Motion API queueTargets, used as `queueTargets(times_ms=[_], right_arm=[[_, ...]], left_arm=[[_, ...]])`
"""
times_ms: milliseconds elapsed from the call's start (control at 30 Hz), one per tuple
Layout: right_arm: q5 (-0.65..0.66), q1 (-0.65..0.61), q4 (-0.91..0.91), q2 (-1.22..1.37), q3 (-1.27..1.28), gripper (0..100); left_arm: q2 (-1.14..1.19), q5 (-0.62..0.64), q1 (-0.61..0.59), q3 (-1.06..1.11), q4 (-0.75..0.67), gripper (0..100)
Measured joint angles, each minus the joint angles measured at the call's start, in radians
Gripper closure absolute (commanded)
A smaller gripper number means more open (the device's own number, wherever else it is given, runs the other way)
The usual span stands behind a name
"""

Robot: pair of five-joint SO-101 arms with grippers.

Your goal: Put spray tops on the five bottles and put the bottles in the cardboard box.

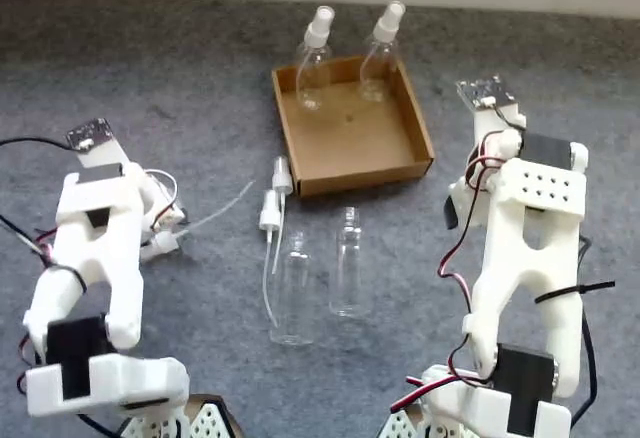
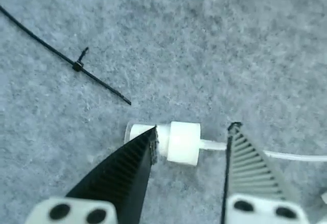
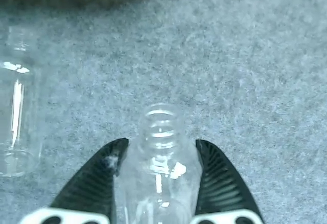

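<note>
The left tool, fingers spread, straddles a white spray top; a black cable tie lies at its ten o'clock.

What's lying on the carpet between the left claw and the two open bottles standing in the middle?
Two loose spray tops with long thin tubes lie there, as the high view shows.

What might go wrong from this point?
The left gripper sits open, off-centre over the lying spray top; closing may flick it aside or catch only its thin tube. The right gripper holds a capless bottle by its smooth clear body; it might slip or tilt during capping.
</note>
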Motion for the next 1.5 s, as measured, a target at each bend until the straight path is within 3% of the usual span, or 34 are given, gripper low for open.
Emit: queueTargets(times_ms=[233, 433, 500, 700, 833, 967, 1067, 1200, 1333, 1500], right_arm=[[0.000, 0.002, 0.000, 0.000, 0.000, 99.5], [0.000, 0.000, 0.000, 0.000, 0.000, 99.5], [0.000, 0.000, 0.000, 0.000, 0.000, 99.5], [0.000, 0.000, 0.000, 0.000, 0.000, 99.5], [0.000, -0.003, 0.000, 0.000, 0.000, 99.5], [0.000, -0.003, 0.000, 0.000, 0.000, 99.5], [0.000, -0.003, 0.000, 0.000, 0.000, 99.5], [0.000, -0.003, 0.000, 0.000, 0.000, 99.5], [0.000, -0.003, 0.000, 0.000, 0.000, 99.5], [0.000, -0.002, 0.000, 0.000, 0.000, 99.5]], left_arm=[[0.101, -0.009, 0.005, -0.048, -0.002, 93], [0.078, -0.236, 0.002, -0.115, 0.000, 93], [0.044, -0.367, 0.002, -0.155, 0.021, 93], [-0.110, -0.904, 0.006, -0.230, 0.295, 92], [-0.163, -1.237, 0.006, -0.232, 0.387, 79], [-0.169, -1.413, 0.028, -0.210, 0.391, 78], [-0.169, -1.479, 0.101, -0.146, 0.371, 79], [-0.169, -1.499, 0.180, -0.025, 0.219, 79], [-0.169, -1.528, 0.176, 0.075, 0.083, 79], [-0.169, -1.580, 0.138, 0.118, 0.049, 80]])
